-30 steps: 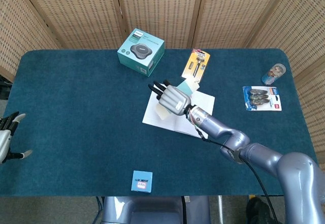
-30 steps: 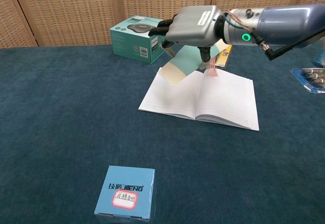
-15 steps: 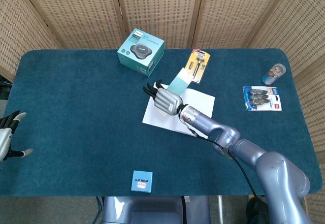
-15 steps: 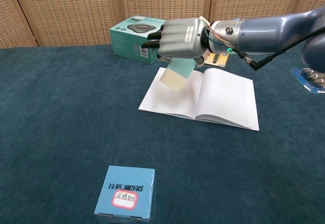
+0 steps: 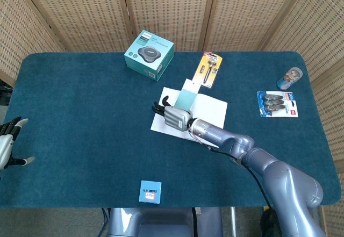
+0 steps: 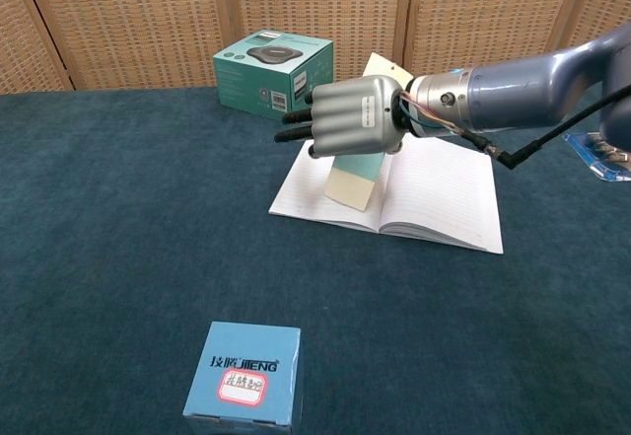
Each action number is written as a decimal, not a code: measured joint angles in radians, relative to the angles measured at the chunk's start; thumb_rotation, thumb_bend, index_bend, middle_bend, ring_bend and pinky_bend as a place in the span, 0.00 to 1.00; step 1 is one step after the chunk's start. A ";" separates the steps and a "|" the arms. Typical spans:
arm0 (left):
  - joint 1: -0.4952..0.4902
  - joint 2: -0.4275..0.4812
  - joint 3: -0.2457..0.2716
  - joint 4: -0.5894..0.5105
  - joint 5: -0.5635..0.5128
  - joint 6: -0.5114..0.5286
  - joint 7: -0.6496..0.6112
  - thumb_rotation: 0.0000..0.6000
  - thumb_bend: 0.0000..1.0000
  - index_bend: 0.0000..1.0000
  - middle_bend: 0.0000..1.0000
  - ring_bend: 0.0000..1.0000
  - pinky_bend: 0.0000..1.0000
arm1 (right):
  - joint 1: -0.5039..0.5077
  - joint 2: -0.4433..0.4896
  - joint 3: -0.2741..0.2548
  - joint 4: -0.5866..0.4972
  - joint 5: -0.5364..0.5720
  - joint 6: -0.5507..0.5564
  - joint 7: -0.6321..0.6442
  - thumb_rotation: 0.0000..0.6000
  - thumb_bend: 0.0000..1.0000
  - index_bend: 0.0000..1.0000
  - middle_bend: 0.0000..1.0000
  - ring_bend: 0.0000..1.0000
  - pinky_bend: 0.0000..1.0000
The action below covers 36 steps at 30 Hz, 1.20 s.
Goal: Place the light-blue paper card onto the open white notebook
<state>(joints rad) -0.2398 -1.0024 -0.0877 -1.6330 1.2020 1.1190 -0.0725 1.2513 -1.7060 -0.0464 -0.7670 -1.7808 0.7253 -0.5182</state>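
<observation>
As held: card [image 6: 355,177] under fingers [image 6: 299,131].

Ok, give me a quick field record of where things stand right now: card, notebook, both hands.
card: light-blue paper card, held by the right hand, lower end down at the left page; contact not clear
notebook: open white notebook, flat on the table
right hand: right hand over the notebook's left page, gripping the card
left hand: left hand at the table's left edge, fingers apart, holding nothing

Light-blue card [image 6: 353,177] tilted, lower edge over open white notebook [image 6: 434,198].
</observation>
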 measured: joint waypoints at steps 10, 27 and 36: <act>0.000 -0.001 0.001 -0.006 -0.001 0.005 0.007 1.00 0.00 0.00 0.00 0.00 0.00 | 0.009 0.017 -0.054 0.017 -0.054 0.035 0.048 1.00 0.15 0.35 0.00 0.01 0.26; 0.001 -0.001 0.005 -0.010 0.008 0.012 0.009 1.00 0.00 0.00 0.00 0.00 0.00 | -0.031 0.034 -0.056 0.055 -0.062 0.140 0.046 1.00 0.05 0.03 0.00 0.01 0.26; 0.002 0.000 0.007 -0.012 0.012 0.013 0.005 1.00 0.00 0.00 0.00 0.00 0.00 | -0.094 0.054 0.045 -0.083 0.131 0.125 0.297 1.00 1.00 0.04 0.00 0.00 0.21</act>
<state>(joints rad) -0.2381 -1.0024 -0.0809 -1.6446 1.2142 1.1321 -0.0676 1.1571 -1.6521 -0.0016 -0.8499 -1.6499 0.8506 -0.2211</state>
